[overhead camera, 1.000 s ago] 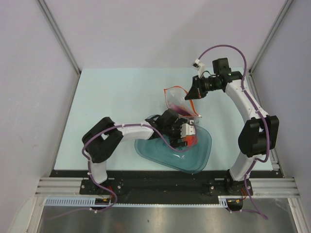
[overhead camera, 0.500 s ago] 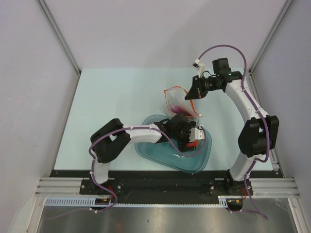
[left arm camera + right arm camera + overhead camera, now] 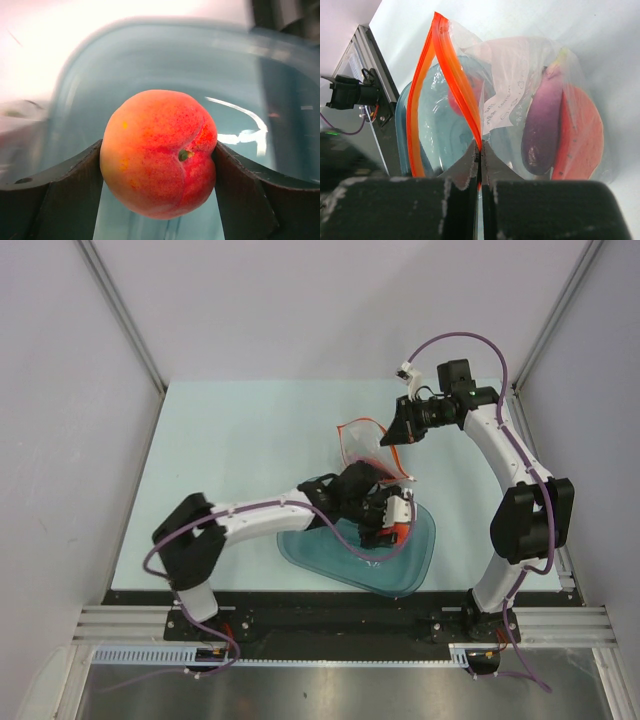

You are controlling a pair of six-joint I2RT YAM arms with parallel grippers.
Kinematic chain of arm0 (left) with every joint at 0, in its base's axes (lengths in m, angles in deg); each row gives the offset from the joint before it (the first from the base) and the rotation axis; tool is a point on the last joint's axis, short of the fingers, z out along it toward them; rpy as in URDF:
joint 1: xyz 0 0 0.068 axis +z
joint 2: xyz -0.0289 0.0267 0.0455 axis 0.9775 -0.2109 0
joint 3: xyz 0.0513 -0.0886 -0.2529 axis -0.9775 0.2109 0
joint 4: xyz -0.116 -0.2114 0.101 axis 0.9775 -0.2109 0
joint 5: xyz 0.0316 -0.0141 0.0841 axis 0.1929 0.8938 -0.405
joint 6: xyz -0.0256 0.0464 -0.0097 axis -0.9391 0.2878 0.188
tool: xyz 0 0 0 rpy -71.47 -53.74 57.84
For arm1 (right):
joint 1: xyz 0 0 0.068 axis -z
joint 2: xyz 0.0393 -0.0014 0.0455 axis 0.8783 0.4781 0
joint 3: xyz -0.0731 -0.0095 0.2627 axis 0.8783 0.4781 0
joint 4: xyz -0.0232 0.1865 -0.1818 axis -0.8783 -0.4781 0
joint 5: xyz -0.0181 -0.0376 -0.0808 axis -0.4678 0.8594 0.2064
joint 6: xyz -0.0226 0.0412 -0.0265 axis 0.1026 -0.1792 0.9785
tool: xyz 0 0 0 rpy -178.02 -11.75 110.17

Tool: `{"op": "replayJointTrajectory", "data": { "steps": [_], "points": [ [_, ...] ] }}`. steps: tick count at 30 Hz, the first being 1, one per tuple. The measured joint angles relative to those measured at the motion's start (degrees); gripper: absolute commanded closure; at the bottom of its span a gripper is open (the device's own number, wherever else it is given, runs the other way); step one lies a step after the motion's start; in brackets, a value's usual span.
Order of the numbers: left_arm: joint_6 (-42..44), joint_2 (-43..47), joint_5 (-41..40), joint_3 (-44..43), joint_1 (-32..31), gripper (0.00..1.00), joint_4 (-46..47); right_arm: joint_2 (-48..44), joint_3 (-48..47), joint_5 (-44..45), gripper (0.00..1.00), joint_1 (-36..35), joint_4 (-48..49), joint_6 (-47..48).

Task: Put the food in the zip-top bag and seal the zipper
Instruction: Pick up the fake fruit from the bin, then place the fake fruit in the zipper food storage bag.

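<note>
Orange round fruit newly tight between left hand fingers

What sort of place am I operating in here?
Probably a lab robot cell, not a kitchen: plain white panels on aluminium posts enclose a pale table, and the peach over the teal tub looks like a toy.

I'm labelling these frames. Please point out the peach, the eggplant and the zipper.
peach (image 3: 159,152): left wrist view, middle of its front face.
eggplant (image 3: 543,124): right wrist view, middle of its purple body.
zipper (image 3: 456,75): right wrist view, midway along the right orange strand.
</note>
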Motion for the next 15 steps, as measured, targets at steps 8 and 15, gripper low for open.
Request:
{"op": "replayJointTrajectory", "data": {
  "steps": [8, 15],
  "points": [
    [1.36, 19.12, 5.9, -3.67, 3.19, 0.44, -5.51, 0.0, 0.04, -0.22, 1.0, 0.37, -0.04, 0.13],
    [-0.79, 12.68, 0.72, -15.58, 9.88, 0.41, -5.29, 0.0, 0.57, -0.48, 1.0, 0.35, 0.02, 0.07]
  ]
}}
